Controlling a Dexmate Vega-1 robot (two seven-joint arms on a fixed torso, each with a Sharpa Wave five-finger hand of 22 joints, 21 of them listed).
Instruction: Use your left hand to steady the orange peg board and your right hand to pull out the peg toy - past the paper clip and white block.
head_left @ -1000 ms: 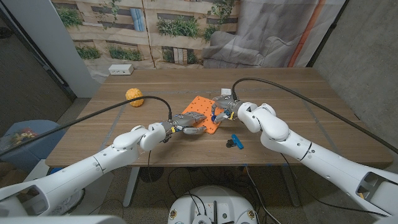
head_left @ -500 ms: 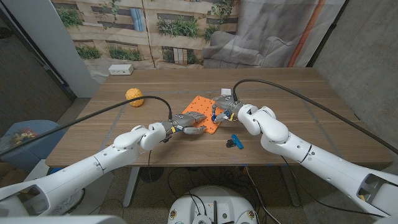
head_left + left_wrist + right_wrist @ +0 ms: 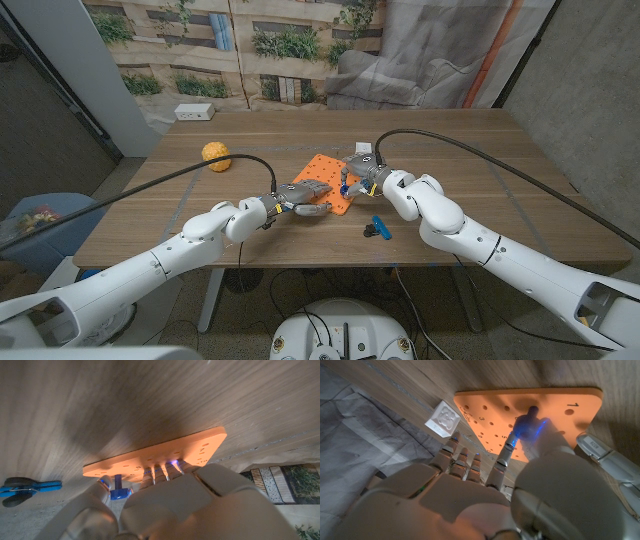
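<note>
Head view: 1 orange peg board (image 3: 325, 181) mid-table, w/ 1 blue peg toy (image 3: 526, 424) standing in it. Left hand (image 3: 300, 198) presses on board's near-left part, grasping nothing. Right hand (image 3: 358, 172) pinches the peg. 1 white block (image 3: 442, 419) just beside board's far edge; 1 blue clip (image 3: 377, 228) near right forearm; 1 yellow ball (image 3: 216, 153) well apart.

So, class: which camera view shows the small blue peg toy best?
The right wrist view: the small blue peg toy stands close up in the flat orange peg board, with the right hand closing on it. The head view shows only a tiny blue speck; the left wrist view shows it standing out from the board's face, between the left thumb and fingers.
</note>
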